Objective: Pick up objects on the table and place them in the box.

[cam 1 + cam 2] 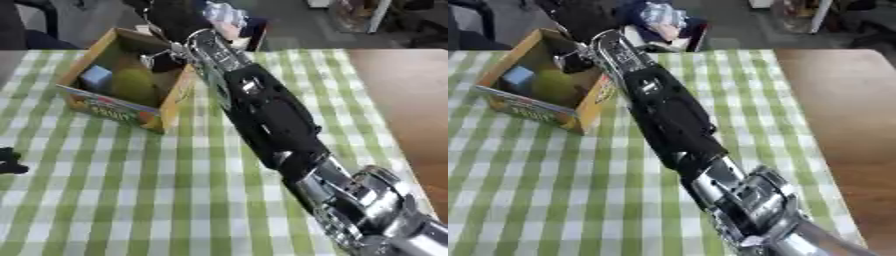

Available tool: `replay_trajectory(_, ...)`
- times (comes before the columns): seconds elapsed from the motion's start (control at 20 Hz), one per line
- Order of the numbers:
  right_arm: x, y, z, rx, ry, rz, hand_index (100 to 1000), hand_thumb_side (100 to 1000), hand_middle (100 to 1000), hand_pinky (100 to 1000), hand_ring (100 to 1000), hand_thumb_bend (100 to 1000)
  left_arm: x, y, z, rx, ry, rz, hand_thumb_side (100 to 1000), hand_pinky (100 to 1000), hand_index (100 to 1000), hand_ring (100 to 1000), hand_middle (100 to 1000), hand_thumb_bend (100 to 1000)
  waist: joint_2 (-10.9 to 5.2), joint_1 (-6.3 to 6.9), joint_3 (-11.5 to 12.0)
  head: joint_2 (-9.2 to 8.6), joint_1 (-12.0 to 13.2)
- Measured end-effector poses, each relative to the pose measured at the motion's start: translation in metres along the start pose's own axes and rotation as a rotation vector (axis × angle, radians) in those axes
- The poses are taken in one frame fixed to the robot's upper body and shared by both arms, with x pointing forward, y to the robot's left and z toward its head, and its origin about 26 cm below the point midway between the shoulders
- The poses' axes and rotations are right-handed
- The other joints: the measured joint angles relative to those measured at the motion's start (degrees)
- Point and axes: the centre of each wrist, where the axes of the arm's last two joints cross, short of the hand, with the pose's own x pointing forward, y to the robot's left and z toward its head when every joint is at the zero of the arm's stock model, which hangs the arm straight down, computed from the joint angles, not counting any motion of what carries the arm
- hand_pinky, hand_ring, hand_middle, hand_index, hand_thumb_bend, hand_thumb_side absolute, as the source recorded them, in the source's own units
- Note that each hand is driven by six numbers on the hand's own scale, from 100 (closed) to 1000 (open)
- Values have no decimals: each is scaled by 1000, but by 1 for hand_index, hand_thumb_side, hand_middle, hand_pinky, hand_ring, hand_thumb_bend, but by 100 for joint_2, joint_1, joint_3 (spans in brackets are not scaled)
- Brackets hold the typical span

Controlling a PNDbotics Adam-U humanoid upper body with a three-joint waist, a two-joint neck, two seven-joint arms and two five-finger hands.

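1. Left eye view shows the right arm stretched from 5 o'clock up to 11 o'clock, its right hand [162, 59] over the cardboard box [171, 100] on the checked table [131, 190]
2. Whether those fingers are spread or closed on anything I cannot tell; the hand sits at the box's far rim, probably for a drop
3. Inside lie a light-blue block [95, 77] and a green rounded object [133, 85]
4. A dark bit of the left hand [10, 162] rests at 9 o'clock; its fingers are unclear
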Motion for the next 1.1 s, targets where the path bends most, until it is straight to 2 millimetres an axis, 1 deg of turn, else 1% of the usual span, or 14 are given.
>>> replay_trajectory(0.1, -9, -15, 4, -52, -34, -51, 978, 198, 834, 684, 765, 100, 0, 1, 0, 7, 2, -2, 865, 813, 739, 584, 614, 100, 2, 0, -86, 0, 76)
replay_trajectory(0.2, -22, -30, 12, -103, -62, -117, 972, 192, 820, 670, 755, 100, -1, 3, 1, 17, 4, -5, 866, 814, 739, 584, 614, 100, 6, -1, -169, 0, 160)
replay_trajectory(0.3, -37, -46, 25, -154, -74, -181, 967, 176, 808, 657, 746, 100, -1, 4, 1, 27, 7, -10, 867, 814, 739, 583, 614, 100, 8, -3, -246, 0, 244)
replay_trajectory(0.45, -57, -67, 51, -230, -69, -259, 958, 173, 787, 635, 728, 100, -2, 6, 3, 38, 14, -16, 867, 814, 739, 583, 615, 100, 9, -15, -362, 18, 362)
replay_trajectory(0.5, -62, -72, 61, -254, -62, -283, 955, 100, 784, 629, 723, 100, -2, 7, 3, 43, 14, -19, 867, 814, 739, 583, 615, 100, 9, -15, -398, 38, 400)
replay_trajectory(0.55, -67, -75, 72, -277, -49, -307, 951, 192, 775, 622, 716, 100, -2, 7, 3, 45, 15, -19, 868, 814, 739, 583, 615, 100, 9, -13, -430, 52, 431)
replay_trajectory(0.75, -79, -75, 112, -340, 13, -405, 935, 255, 752, 596, 695, 100, -2, 8, 4, 52, 18, -22, 869, 814, 739, 582, 615, 100, 9, 3, -517, 128, 525)
replay_trajectory(0.95, -82, -59, 153, -392, 95, -528, 923, 352, 730, 569, 670, 100, -3, 9, 5, 61, 23, -25, 870, 814, 739, 581, 615, 100, 9, 1, -588, 211, 611)
replay_trajectory(1.0, -82, -54, 163, -403, 121, -557, 921, 365, 726, 565, 666, 100, -3, 9, 5, 61, 25, -25, 870, 814, 739, 581, 615, 100, 8, 1, -610, 242, 636)
replay_trajectory(1.1, -83, -43, 183, -421, 180, -611, 916, 429, 717, 555, 657, 100, -3, 9, 6, 62, 27, -25, 871, 815, 739, 581, 615, 100, 2, 0, -648, 295, 684)
